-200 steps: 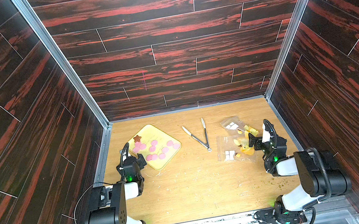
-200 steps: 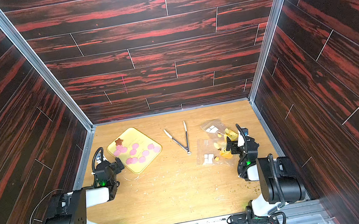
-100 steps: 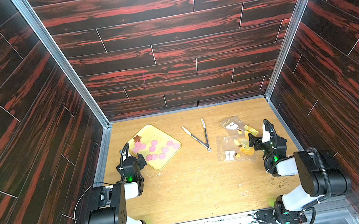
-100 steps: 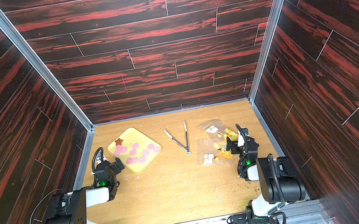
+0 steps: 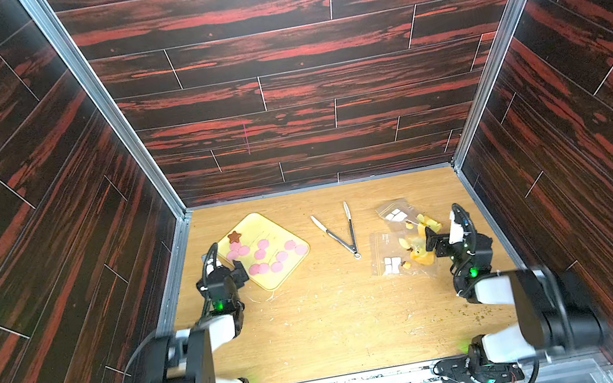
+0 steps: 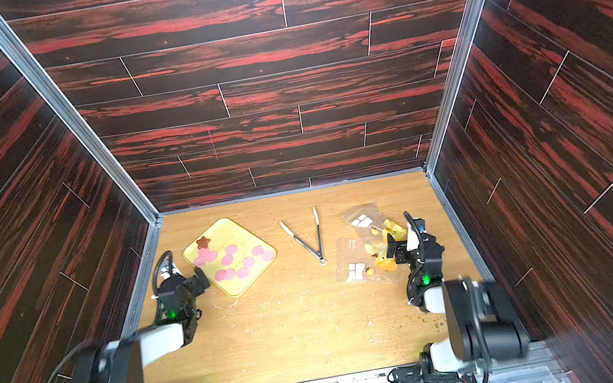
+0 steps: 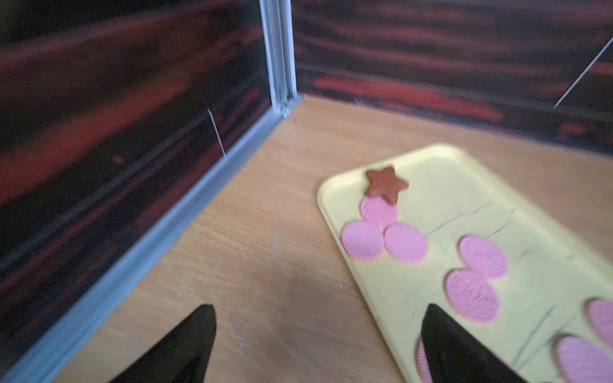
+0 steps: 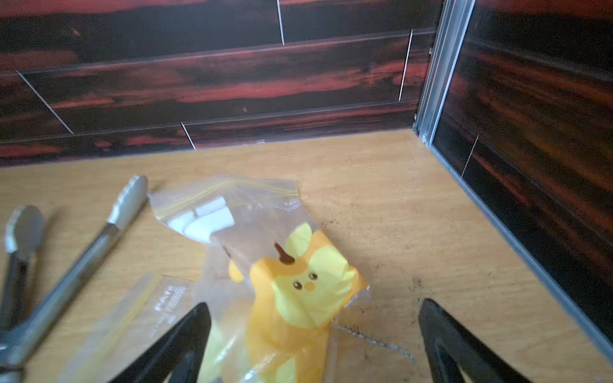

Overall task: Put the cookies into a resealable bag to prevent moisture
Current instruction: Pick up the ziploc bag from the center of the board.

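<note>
The cookies (image 5: 260, 254) are spread on the yellow tray (image 5: 262, 225); two clear bags (image 5: 385, 247) are laid on the surface (image 5: 319, 325). The left end effector (image 7: 319, 306) and right end effector (image 8: 315, 301) are seen wide open, with nothing gripped

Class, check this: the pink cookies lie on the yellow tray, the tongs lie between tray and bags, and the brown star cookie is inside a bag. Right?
No: the brown star cookie is not bagged. It lies on the yellow tray, near a corner, partly over a pink cookie, as the left wrist view shows. The rest stands.
</note>
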`<action>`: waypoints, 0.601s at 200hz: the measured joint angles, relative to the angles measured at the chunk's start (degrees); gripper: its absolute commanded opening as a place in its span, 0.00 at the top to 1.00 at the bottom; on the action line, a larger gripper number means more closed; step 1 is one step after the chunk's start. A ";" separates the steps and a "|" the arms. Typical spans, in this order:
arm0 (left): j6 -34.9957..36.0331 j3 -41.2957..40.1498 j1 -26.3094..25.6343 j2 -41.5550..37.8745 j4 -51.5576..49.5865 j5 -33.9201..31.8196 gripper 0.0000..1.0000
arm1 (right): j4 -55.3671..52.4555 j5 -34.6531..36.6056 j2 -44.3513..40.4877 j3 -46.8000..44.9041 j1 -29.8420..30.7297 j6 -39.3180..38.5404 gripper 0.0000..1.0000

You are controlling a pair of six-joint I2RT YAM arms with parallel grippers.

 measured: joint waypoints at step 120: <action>-26.56 16.87 -3.43 -1.97 -25.03 31.67 0.01 | -54.31 -2.71 8.28 44.83 11.39 12.13 0.04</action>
